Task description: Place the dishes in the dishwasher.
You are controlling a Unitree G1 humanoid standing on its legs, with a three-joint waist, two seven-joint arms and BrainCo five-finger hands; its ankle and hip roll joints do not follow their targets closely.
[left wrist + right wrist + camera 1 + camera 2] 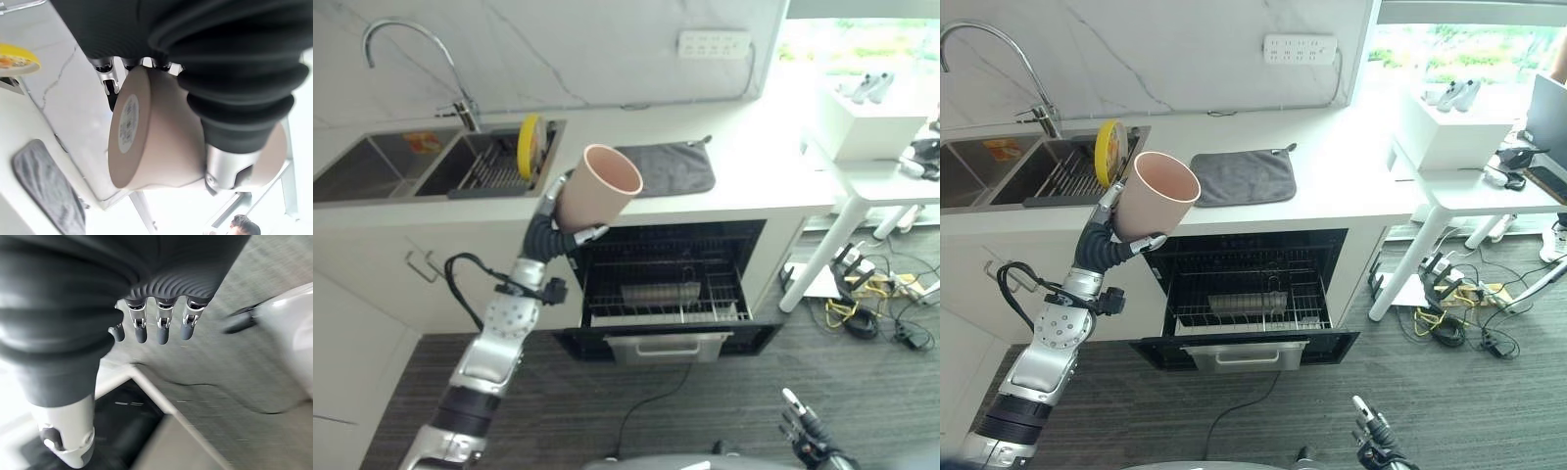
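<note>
Nearest, low at the right over the dark floor, the right hand (803, 423) is moving quickly with its fingers (163, 329) straight and relaxed, nothing in them. Just beyond the floor strip stands the dishwasher (666, 289), its door dropped open and its lower rack (1249, 304) pulled partly forward; a grey cylindrical piece lies on the rack wires near the middle. Above and to the left of the open front, the left hand (1114, 238) is raised well above the counter top with its fingers and thumb curled around a pinkish-beige cup (597, 186), gripping it by the lower body; the cup is tilted, with its open mouth turned up and to the right, and its flat base (128, 124) carries a round pale sticker. The cup is in the air, clear of both the rack and the counter (773, 186). On the counter just behind the cup lies a dark grey mat (1244, 176), flat, right of the sink (401, 162). In the right basin of the sink a dish rack (494, 168) holds a yellow plate (529, 145) standing on edge. A curved tap (411, 59) rises behind the basins, and a white socket strip (1301, 45) is fixed on the marble wall farther right. To the far right is a white table (1489, 191) with a white box on it, cables tangled on the floor under it.
</note>
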